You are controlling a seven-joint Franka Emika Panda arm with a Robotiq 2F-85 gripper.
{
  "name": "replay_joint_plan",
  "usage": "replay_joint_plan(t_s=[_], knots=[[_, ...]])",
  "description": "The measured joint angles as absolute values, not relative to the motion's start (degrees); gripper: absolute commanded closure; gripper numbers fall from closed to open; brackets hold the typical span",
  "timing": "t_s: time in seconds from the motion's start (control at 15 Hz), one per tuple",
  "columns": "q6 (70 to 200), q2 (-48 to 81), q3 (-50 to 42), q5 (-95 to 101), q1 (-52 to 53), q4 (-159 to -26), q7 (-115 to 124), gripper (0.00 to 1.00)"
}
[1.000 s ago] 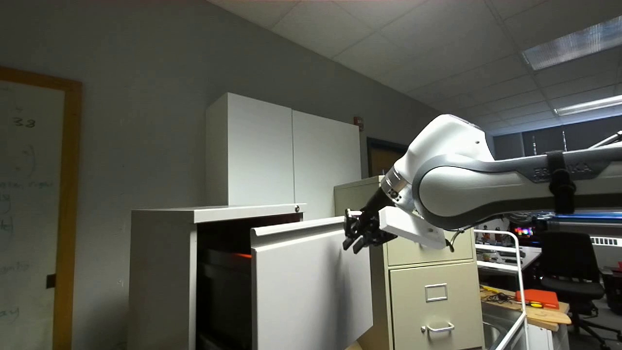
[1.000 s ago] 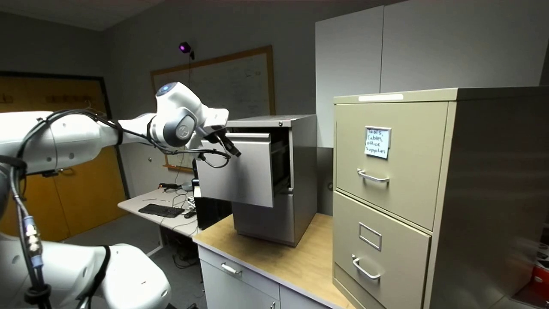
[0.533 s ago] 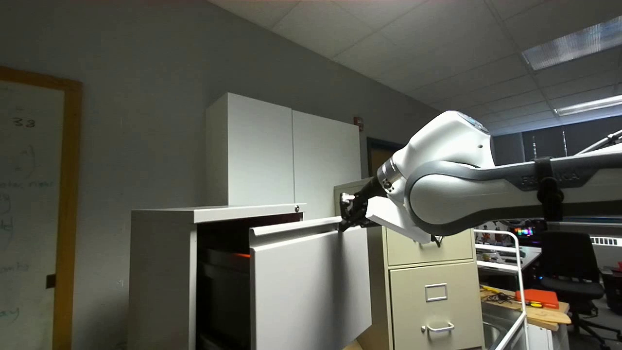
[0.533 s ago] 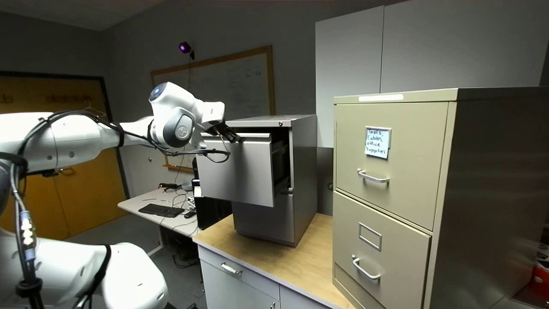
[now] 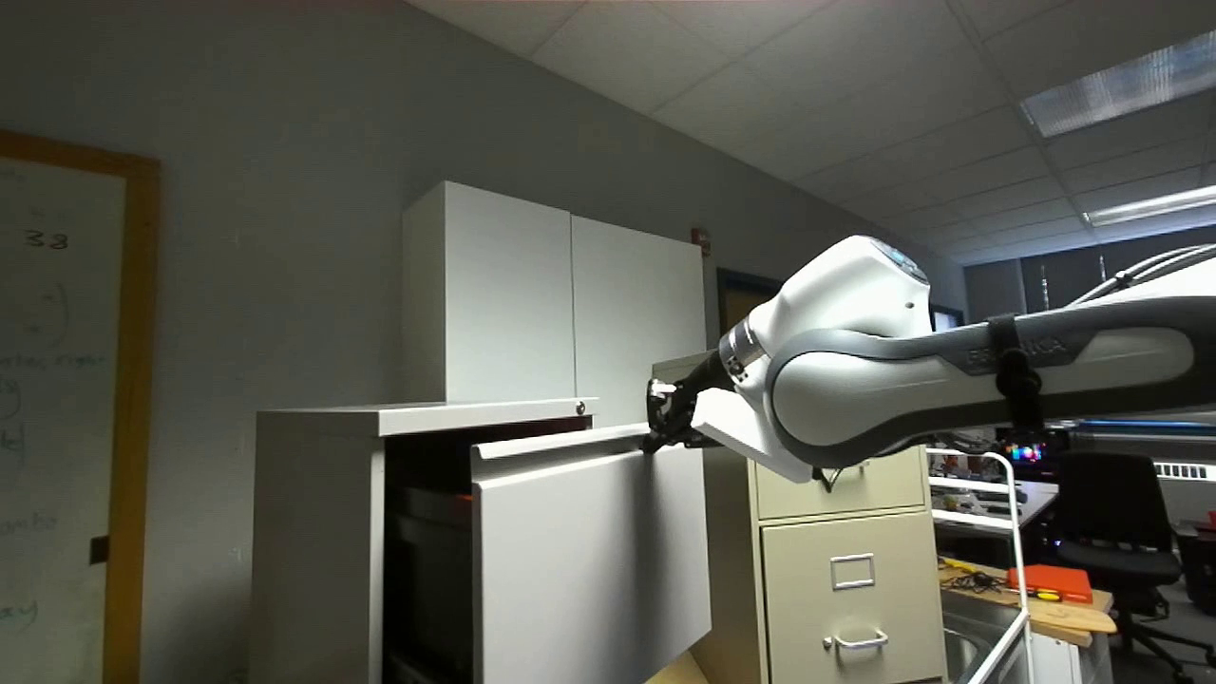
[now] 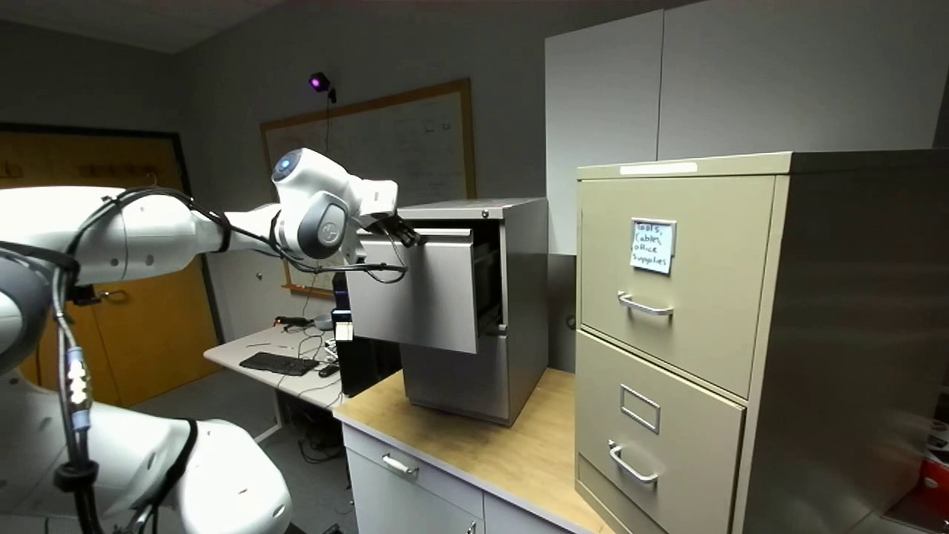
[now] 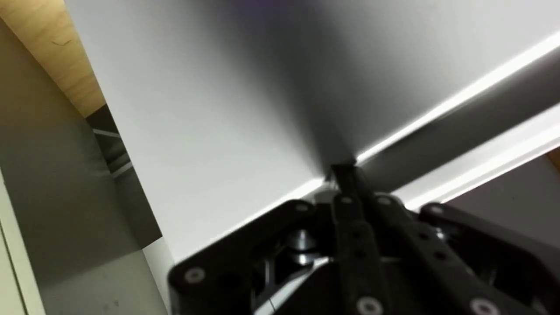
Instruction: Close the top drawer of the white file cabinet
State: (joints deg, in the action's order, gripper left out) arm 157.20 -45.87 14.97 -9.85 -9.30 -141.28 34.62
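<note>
The white file cabinet (image 5: 313, 532) stands on a wooden counter, also seen in an exterior view (image 6: 528, 311). Its top drawer (image 5: 570, 570) is pulled part way out, with a dark gap between its front and the cabinet body. The flat drawer front shows in an exterior view (image 6: 437, 304) and fills much of the wrist view (image 7: 210, 109). My gripper (image 5: 654, 445) is at the upper part of the drawer front, by the lip along its top edge. In the wrist view its fingers (image 7: 344, 168) are together, with tips against the front; nothing is visible between them.
A beige file cabinet (image 6: 667, 371) stands beside the white one, close to the drawer's side. A wooden counter (image 6: 474, 437) lies underneath. White wall cabinets (image 5: 513, 294) hang behind. A desk with a keyboard (image 6: 278, 363) is farther back.
My gripper first rose from the upper part of the drawer front to its top lip, then moved toward the cabinet. The drawer has slid a little way in.
</note>
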Motion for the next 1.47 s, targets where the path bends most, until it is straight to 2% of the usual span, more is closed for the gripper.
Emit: replay_joint_plan(t_s=[0.6,1.47], knots=[[157.8,-32.3,8.8,-14.4,-1.8,-131.6,33.3,1.0],[155.6,-13.1,5.0,-20.1,2.2,-113.1,29.4,1.0]])
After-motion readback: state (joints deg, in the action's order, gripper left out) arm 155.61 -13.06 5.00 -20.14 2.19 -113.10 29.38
